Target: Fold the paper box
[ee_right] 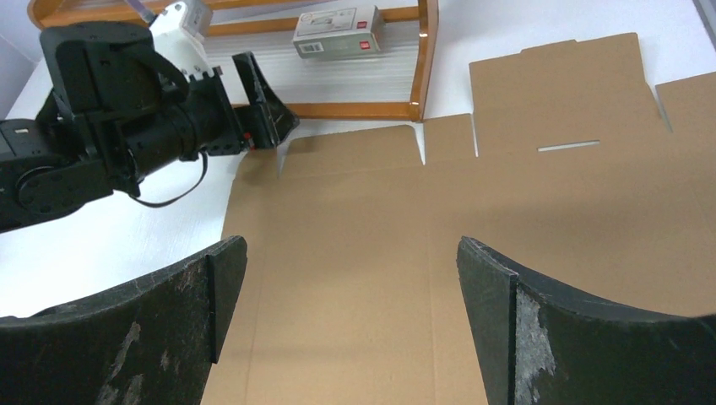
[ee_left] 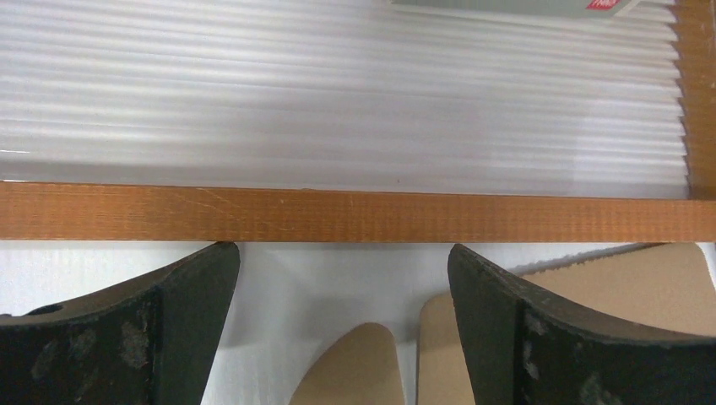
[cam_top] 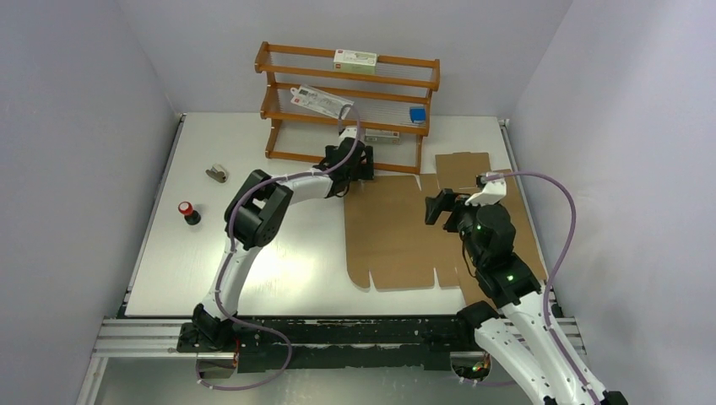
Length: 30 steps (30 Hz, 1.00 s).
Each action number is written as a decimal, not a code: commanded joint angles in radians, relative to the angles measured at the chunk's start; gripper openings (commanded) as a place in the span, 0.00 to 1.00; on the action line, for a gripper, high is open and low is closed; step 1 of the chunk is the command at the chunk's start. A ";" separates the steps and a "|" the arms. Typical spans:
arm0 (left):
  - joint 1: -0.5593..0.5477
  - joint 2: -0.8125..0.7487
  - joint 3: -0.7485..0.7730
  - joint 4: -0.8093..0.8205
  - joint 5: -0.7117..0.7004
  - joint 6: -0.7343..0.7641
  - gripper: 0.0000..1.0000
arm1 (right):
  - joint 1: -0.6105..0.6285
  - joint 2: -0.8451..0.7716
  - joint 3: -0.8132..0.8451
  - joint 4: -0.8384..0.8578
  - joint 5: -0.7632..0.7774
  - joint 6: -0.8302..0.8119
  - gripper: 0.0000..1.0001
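Near the left edge of the table (cam_top: 295,274) stand a red-capped black knob (cam_top: 187,211) and a small grey object (cam_top: 218,173), well apart from the cardboard, with white tabletop between; at the back, the wooden rack (ee_left: 338,213) holds a white carton (cam_top: 355,57) on top, a flat packet (cam_top: 319,99) below it and a blue item (cam_top: 417,116) at the right. The paper box (cam_top: 393,232) lies flat and unfolded, right of centre; the left gripper (ee_left: 342,278) hangs with jaws spread wide at its far left corner (just before the rack's bottom rail); the right gripper (ee_right: 350,270), equally wide and holding nothing, hovers over its middle.
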 commanded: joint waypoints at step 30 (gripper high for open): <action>0.299 -1.004 -0.415 -0.451 0.239 0.093 0.98 | -0.127 1.178 0.327 0.583 -0.236 0.121 1.00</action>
